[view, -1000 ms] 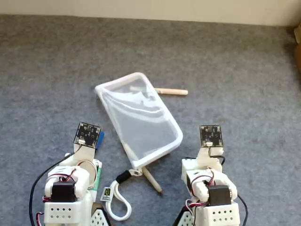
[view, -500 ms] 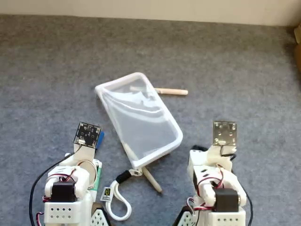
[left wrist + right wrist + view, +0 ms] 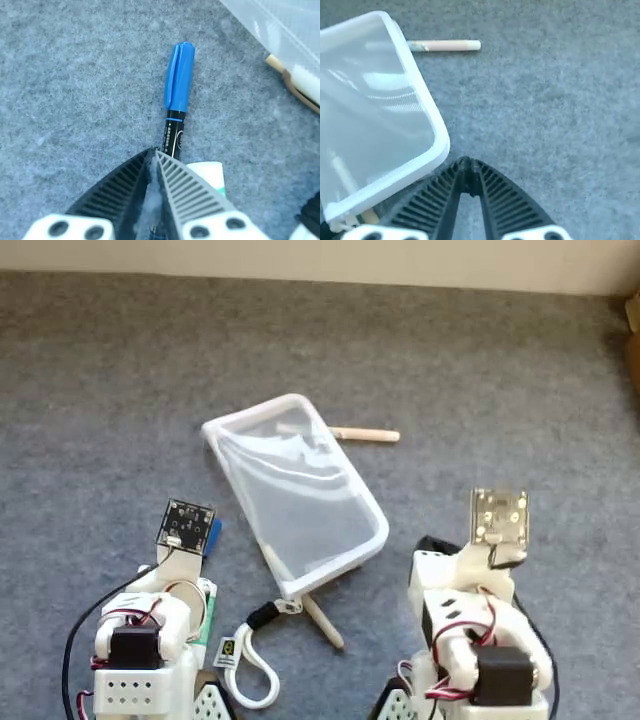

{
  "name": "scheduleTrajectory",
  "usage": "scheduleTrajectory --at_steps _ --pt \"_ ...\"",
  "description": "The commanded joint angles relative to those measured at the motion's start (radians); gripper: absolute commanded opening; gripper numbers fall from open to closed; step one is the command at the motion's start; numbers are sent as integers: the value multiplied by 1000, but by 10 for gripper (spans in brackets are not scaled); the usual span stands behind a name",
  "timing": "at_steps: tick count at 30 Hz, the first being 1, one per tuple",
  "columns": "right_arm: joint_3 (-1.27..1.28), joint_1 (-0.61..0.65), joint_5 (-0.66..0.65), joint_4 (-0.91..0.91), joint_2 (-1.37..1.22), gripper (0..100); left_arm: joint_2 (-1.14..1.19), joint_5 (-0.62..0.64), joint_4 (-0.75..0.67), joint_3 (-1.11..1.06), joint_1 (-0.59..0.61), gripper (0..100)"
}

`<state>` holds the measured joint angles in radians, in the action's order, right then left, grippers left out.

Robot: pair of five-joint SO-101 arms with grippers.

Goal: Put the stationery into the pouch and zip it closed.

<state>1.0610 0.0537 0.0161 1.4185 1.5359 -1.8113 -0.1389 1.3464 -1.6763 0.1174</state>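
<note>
The translucent white-edged pouch (image 3: 295,490) lies slanted in the middle of the grey carpet. A wooden pencil (image 3: 365,434) sticks out past its far corner, and a second one (image 3: 322,620) pokes out from under its near end. A blue-capped marker (image 3: 177,95) lies on the carpet just ahead of my left gripper (image 3: 154,152), which is shut with its tips above the marker's black barrel. My right gripper (image 3: 466,162) is shut too, over bare carpet beside the pouch's (image 3: 370,100) near corner. The far pencil (image 3: 445,45) lies well ahead of it.
A white strap with a black clasp (image 3: 255,660) trails from the pouch's near end, between the two arm bases. A white and green item (image 3: 207,172) sits beside the left gripper. Open carpet stretches to the right and toward the pale wall (image 3: 320,255).
The right arm has risen, with its gripper now higher above the carpet. The left arm, pouch, pencils and marker stay where they were.
</note>
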Motion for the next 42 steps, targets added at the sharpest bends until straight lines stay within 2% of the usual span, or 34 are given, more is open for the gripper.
scheduleTrajectory --at_steps 1,3,7,16,23,35,42 --pt "-191 68 12 68 -188 5 -5 6 3 -18 13 5" --pt "-240 111 32 70 -254 5 -5 6 3 -18 13 5" --pt "-243 225 193 70 -348 5 -5 6 3 -18 13 5" --pt "-242 504 413 58 -521 5 -5 6 3 -18 13 5" --pt "-242 591 430 -87 -751 5 -5 6 3 -18 13 5" --pt "-248 613 430 -377 -1078 5 -5 6 3 -18 13 5" --pt "-251 533 428 -576 -1107 5 -5 6 3 -18 13 5"
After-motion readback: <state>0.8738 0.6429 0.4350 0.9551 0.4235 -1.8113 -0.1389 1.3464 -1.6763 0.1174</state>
